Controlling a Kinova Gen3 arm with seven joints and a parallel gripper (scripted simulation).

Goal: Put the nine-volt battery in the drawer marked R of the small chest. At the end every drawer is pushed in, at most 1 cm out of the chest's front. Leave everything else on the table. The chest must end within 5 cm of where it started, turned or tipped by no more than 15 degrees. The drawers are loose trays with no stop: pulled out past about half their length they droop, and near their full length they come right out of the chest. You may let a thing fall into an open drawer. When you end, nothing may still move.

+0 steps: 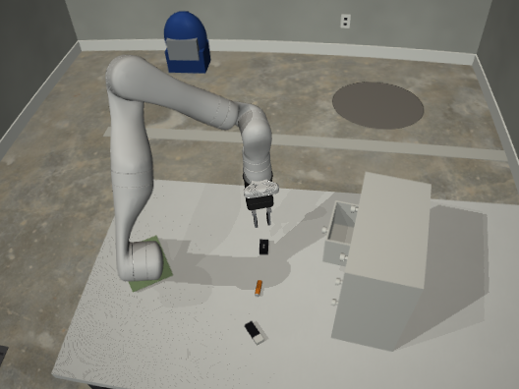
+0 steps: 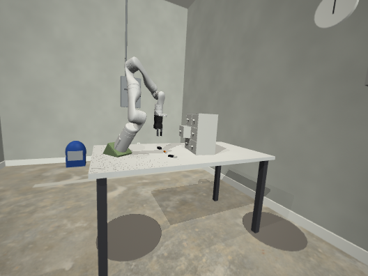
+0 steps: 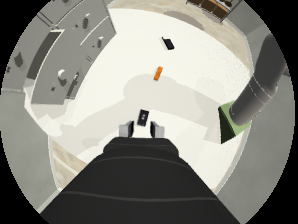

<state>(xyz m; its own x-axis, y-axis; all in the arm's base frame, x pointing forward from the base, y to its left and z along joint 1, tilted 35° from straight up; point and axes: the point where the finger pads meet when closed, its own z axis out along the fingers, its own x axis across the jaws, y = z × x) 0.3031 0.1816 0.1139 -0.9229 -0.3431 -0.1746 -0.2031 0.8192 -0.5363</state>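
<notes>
A small black block, which I take to be the nine-volt battery (image 1: pixel 263 247), lies flat on the white table. It shows between the fingertips in the wrist view (image 3: pixel 143 117). My gripper (image 1: pixel 261 223) hangs fingers down well above it, open and empty; it also shows in the exterior view (image 2: pixel 159 133). The small chest (image 1: pixel 388 231) stands to the right of the battery. One drawer (image 1: pixel 340 230) is pulled out toward the battery and looks empty. The other drawers are pushed in. I cannot read the drawer letters.
An orange cylindrical cell (image 1: pixel 258 288) lies nearer the table front, and a black-and-white block (image 1: pixel 256 332) lies beyond it. The arm's green base (image 1: pixel 147 265) sits at the left. A blue object (image 1: pixel 187 43) stands on the floor behind.
</notes>
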